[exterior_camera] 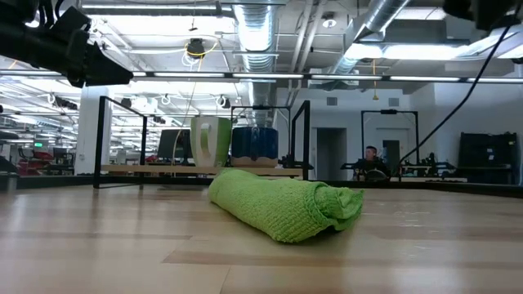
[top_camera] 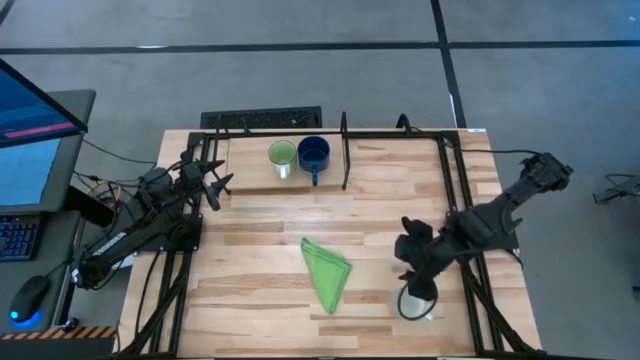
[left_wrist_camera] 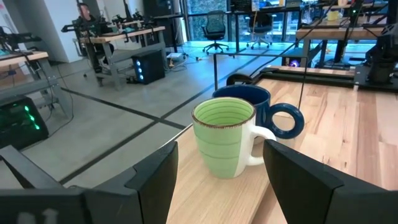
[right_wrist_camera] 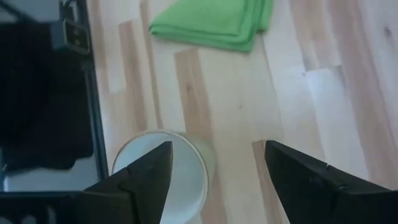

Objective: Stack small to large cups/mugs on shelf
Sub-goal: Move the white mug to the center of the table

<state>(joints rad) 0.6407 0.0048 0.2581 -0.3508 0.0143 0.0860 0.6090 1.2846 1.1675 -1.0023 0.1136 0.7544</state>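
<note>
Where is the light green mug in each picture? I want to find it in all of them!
High view: green mug on the shelf at the table's far edge, left of the blue mug.
Low view: green mug behind the green cloth, left of the blue mug.
Left wrist view: green mug in the middle, blue mug behind it.
Right wrist view: not there.
Shared landmark: the blue mug.

A folded bright green cloth (top_camera: 326, 273) lies on a light wooden plank surface (top_camera: 260, 240), near its front middle. From table height the cloth (exterior_camera: 282, 206) looks like a soft roll. Left of the surface, a lit blue computer monitor (top_camera: 30, 140), a dark keyboard (top_camera: 15, 238) and a mouse (top_camera: 30, 295). A seated person (exterior_camera: 372, 163) shows far behind.
</note>
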